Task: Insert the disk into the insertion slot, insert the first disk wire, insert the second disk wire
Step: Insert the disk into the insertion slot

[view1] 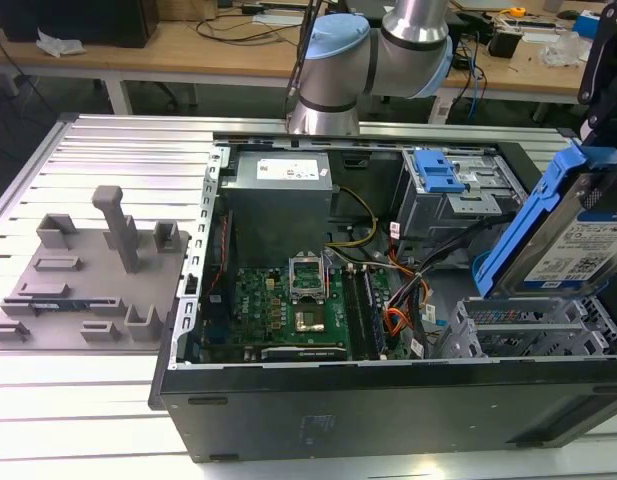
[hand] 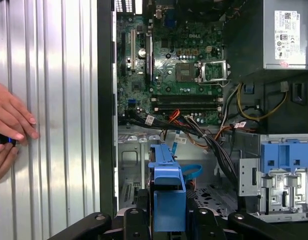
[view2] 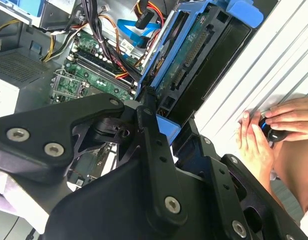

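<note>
The disk [view1: 578, 235], a drive in a blue plastic carrier, hangs tilted at the exterior view's right, just above the insertion slot [view1: 518, 335], a low grey perforated cage inside the open computer case. My gripper [hand: 167, 217] is shut on the disk [hand: 167, 185], with its black fingers [view2: 151, 135] clamped on the carrier's sides. In the second wrist view the disk [view2: 193, 65] shows its circuit-board side. Loose orange, black and blue wires [hand: 191, 172] lie by the cage [hand: 131, 170].
A taller grey bay with a blue latch [view1: 438, 175] stands behind the cage. The motherboard [view1: 288, 305] and power supply [view1: 278, 175] fill the case's middle and back. A grey fixture tray [view1: 88, 270] lies on the table. A person's hands [view2: 273, 125] rest outside the case.
</note>
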Robot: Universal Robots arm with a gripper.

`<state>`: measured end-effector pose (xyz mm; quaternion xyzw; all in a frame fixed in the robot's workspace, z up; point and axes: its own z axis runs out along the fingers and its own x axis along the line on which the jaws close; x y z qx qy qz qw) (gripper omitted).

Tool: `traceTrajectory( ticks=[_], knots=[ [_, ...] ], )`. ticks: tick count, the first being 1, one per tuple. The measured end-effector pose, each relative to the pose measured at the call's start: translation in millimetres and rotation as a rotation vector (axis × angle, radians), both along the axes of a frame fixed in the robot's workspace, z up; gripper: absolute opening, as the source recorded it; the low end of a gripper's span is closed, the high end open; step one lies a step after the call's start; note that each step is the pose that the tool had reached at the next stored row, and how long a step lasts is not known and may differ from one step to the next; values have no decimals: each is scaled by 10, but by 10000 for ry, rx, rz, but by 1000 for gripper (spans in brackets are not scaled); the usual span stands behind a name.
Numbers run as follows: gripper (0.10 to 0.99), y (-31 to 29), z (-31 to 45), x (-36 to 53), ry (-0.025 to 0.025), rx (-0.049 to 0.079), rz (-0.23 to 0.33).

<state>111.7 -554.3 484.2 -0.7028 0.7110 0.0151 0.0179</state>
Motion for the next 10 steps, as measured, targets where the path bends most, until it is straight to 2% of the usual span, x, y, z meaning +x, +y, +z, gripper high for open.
traceTrajectory(
  ticks=[10],
  knots=[
    [365, -12, -57, 0, 0, 1, 1]
  ],
)
